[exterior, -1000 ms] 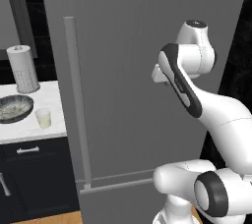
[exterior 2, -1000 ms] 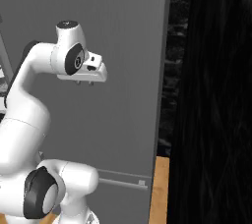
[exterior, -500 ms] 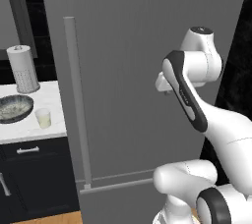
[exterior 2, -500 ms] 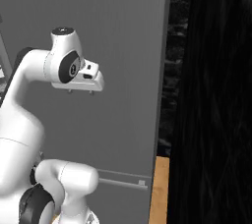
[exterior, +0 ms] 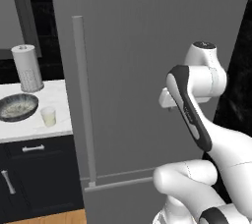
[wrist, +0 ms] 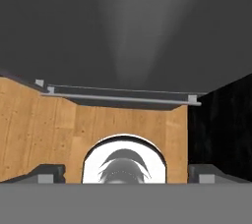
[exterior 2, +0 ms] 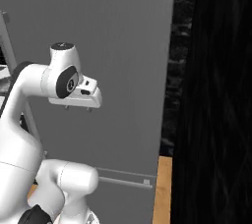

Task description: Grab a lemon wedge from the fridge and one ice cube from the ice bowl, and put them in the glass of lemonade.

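The grey fridge (exterior: 147,46) stands shut, its long vertical handle (exterior: 81,100) at the door's left edge. The lemon wedge is hidden. On the white counter (exterior: 29,128) at the left sit the dark ice bowl (exterior: 18,106) and, just right of it, the small glass of lemonade (exterior: 48,116). My gripper (exterior 2: 78,108) hangs in front of the fridge door, far right of the counter, pointing down. In the hand view its fingertips (wrist: 47,171) stand wide apart with nothing between them, so the gripper (wrist: 125,174) is open.
A white perforated paper-towel cylinder (exterior: 28,68) stands behind the bowl. A horizontal bar handle (wrist: 123,98) crosses the fridge's lower front, above a wooden floor (wrist: 44,129). Dark navy cabinets (exterior: 34,179) lie under the counter. A black wall (exterior 2: 216,95) closes the right side.
My hand has dropped lower in front of the fridge door. The whole scene has slid slightly right in the left base view, so the camera moved.
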Robot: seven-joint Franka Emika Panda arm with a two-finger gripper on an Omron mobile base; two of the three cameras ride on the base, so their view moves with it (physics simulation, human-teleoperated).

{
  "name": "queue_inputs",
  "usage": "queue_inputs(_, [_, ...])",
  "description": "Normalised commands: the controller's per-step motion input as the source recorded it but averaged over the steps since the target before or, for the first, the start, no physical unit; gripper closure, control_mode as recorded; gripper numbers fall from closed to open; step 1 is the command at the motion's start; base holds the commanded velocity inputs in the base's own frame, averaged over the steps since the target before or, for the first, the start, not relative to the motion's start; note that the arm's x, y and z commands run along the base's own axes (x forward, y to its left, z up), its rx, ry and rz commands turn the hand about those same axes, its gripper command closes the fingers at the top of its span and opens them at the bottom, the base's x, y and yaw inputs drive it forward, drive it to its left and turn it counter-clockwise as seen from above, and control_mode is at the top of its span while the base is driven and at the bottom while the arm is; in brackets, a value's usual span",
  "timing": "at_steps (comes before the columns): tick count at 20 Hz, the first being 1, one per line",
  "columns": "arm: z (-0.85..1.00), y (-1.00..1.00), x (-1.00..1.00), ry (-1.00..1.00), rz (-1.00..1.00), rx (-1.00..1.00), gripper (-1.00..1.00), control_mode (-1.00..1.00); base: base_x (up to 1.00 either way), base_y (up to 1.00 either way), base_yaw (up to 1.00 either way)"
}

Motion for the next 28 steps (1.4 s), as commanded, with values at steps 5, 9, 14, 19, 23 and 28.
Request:
queue_inputs(5, [0.00, 0.00, 0.00, 0.00, 0.00, 0.00, -1.00, 1.00, 0.00, 0.99, -0.01])
queue_inputs(9, [0.00, 0.00, 0.00, 0.00, 0.00, 0.00, -1.00, 1.00, 0.16, 1.00, -0.16])
queue_inputs(14, [0.00, 0.00, 0.00, 0.00, 0.00, 0.00, -1.00, 1.00, 0.42, 1.00, -0.29])
queue_inputs(19, [0.00, 0.00, 0.00, 0.00, 0.00, 0.00, -1.00, 1.00, 0.81, 1.00, -0.38])
queue_inputs(23, [0.00, 0.00, 0.00, 0.00, 0.00, 0.00, -1.00, 1.00, 0.93, 1.00, -0.46])
queue_inputs(28, [0.00, 0.00, 0.00, 0.00, 0.00, 0.00, -1.00, 1.00, 0.42, 1.00, -0.41])
